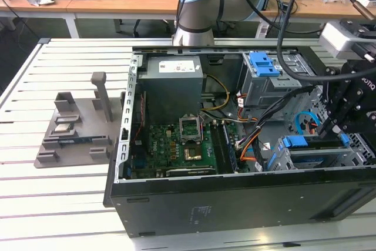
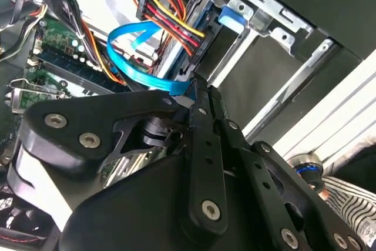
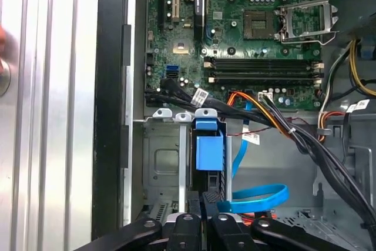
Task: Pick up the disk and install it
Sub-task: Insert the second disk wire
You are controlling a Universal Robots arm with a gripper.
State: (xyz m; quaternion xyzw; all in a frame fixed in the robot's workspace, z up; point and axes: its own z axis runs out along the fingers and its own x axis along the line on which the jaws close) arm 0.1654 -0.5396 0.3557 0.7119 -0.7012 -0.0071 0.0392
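**Black fingers pinched nearly together right over the drive bay**

Closest to us in both wrist views is the gripper, and its black fingers are nearly together with a small gap, most likely closed on something between them. In the first wrist view the tips sit right at the end of the disk, which stands on edge in the metal drive cage, blue carrier showing, next to an empty slot. A loose blue cable loops beside it.

From the exterior view, the gripper hangs at about 3 o'clock over the open computer case, just above the disk in the cage at 4 o'clock. We see the green board mid-case, and a grey holder on the table out at 9 o'clock.
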